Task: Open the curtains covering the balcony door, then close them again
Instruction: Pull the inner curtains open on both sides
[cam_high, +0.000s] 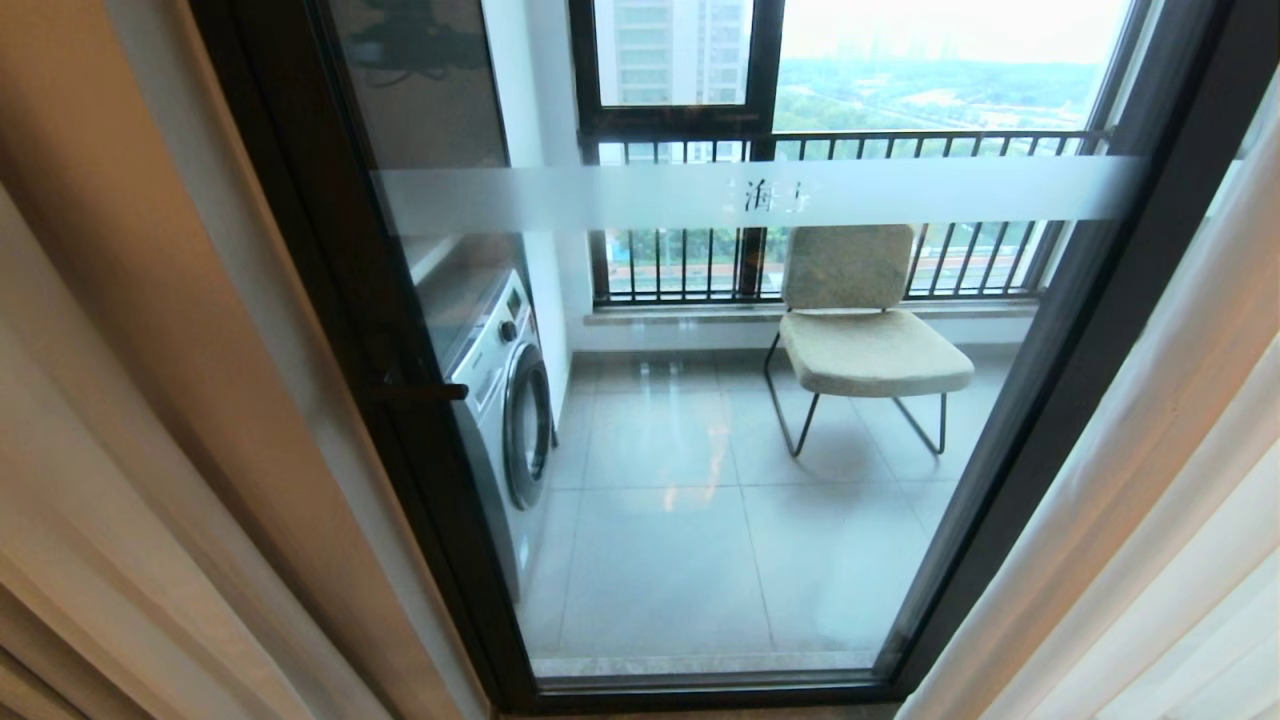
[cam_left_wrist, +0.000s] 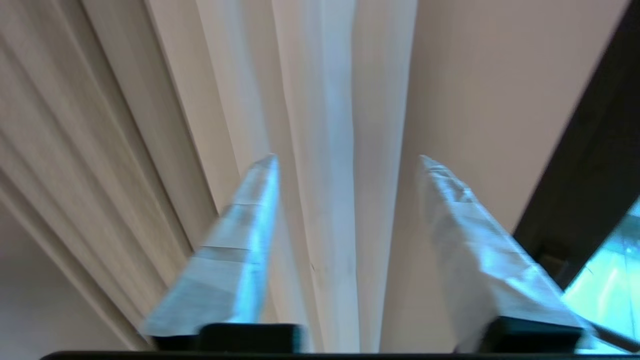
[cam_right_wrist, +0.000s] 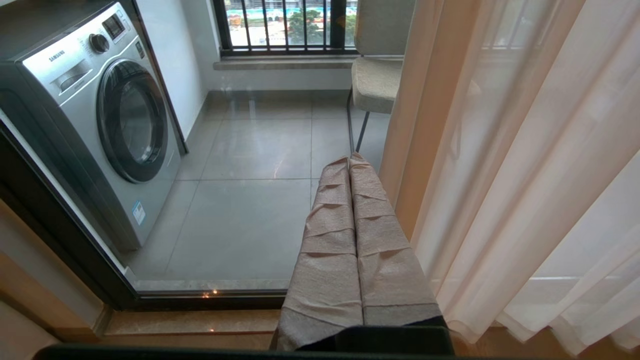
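The curtains are drawn apart: grey-beige drapes (cam_high: 120, 400) bunch at the left, white sheers (cam_high: 1150, 500) hang at the right. Between them the balcony door (cam_high: 330, 300) shows its dark frame and frosted band (cam_high: 700, 195). Neither arm appears in the head view. My left gripper (cam_left_wrist: 347, 159) is open, raised against the left curtains, with a pale vertical fold (cam_left_wrist: 325, 125) lying between its spread fingers; I cannot tell whether they touch it. The door frame (cam_left_wrist: 590, 165) stands beside it. My right gripper (cam_right_wrist: 350, 159) is shut on nothing, held low next to the right sheers (cam_right_wrist: 525, 175).
Behind the glass on the tiled balcony stand a washing machine (cam_high: 505, 400) at the left and a beige chair (cam_high: 865, 330) before the black-barred railing window (cam_high: 850, 145). The door's bottom track (cam_right_wrist: 200, 300) runs below my right gripper.
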